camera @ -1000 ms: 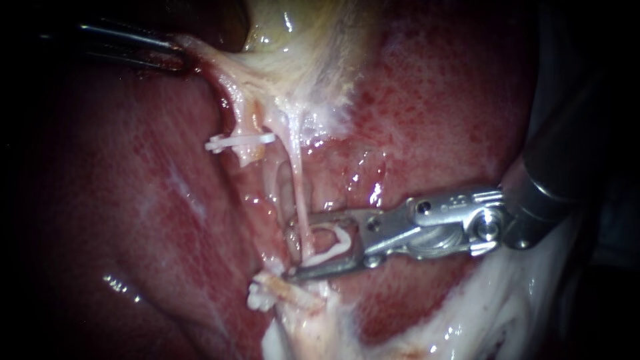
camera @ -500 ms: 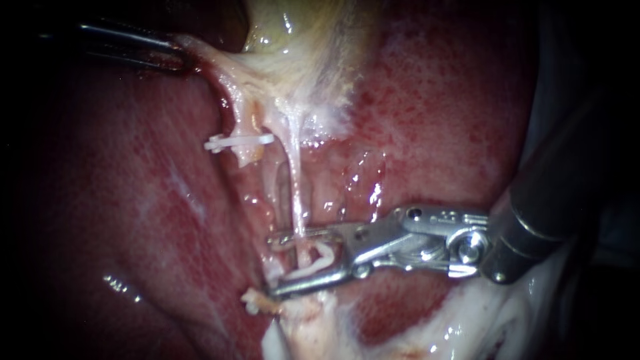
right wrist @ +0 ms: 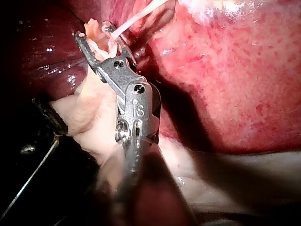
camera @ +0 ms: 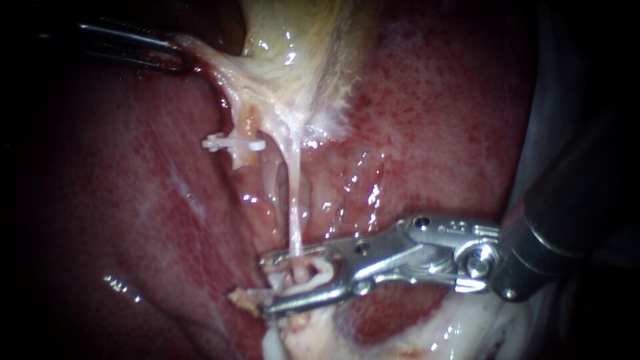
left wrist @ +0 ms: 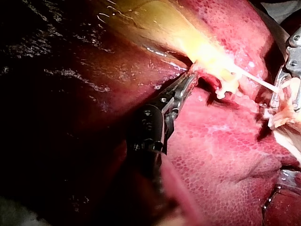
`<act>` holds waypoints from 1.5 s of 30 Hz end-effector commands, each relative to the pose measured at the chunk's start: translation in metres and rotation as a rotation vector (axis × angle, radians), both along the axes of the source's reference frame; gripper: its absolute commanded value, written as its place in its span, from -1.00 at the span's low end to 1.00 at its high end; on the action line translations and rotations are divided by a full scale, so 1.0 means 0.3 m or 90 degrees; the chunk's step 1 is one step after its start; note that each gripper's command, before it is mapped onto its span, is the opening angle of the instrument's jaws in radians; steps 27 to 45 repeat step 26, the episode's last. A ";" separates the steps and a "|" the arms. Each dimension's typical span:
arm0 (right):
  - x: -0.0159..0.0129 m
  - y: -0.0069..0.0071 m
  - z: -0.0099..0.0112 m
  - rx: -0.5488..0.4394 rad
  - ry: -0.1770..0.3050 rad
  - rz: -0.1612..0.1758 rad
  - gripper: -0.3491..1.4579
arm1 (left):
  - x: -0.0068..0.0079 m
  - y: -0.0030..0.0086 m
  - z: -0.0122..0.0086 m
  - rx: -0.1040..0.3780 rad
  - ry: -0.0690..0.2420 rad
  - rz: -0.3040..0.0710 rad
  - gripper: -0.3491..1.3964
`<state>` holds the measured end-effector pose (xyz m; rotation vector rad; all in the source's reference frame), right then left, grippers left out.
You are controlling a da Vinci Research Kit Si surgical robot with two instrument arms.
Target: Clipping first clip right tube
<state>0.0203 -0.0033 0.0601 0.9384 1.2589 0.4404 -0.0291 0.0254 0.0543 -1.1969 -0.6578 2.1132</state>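
Red, wet liver [camera: 433,120] fills the background, with the yellowish gallbladder [camera: 293,33] at its upper edge. From the right comes the right instrument [camera: 265,285], its claw set across the right tube [camera: 293,200], a thin pale strand that runs down from the gallbladder. Since a second ago this claw has slid lower along the tube, toward its foot, and is still about as wide open. The new clip [camera: 319,273] it grasps was then a wide hook and is still an open hook around the strand. I judge the squeeze not yet begun, as a gap shows between the claw's two halves. An older clip [camera: 233,142] sits on the neighbouring tube, well above. The left instrument [camera: 181,57], at the upper left, has its claw clenched on pale tissue [camera: 220,73] below the gallbladder, holding the tubes taut.
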 end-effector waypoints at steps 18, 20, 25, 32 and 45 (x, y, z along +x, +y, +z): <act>0.0019 -0.0003 0.0009 0.042 -0.014 -0.029 -1.00 | 0.0000 0.0000 0.0002 -0.001 0.001 -0.001 -1.00; 0.0022 -0.0005 0.0015 0.041 -0.012 -0.031 -1.00 | 0.0000 0.0000 0.0002 -0.001 0.001 -0.001 -1.00; 0.0016 0.0002 0.0032 0.041 -0.010 -0.035 -1.00 | 0.0000 0.0001 0.0002 -0.001 0.001 -0.001 -1.00; 0.0014 0.0004 0.0037 0.041 -0.011 -0.034 -1.00 | 0.0000 0.0002 0.0002 -0.001 0.001 -0.001 -1.00; 0.0014 0.0004 0.0037 0.041 -0.011 -0.034 -1.00 | 0.0000 0.0002 0.0002 -0.001 0.001 -0.001 -1.00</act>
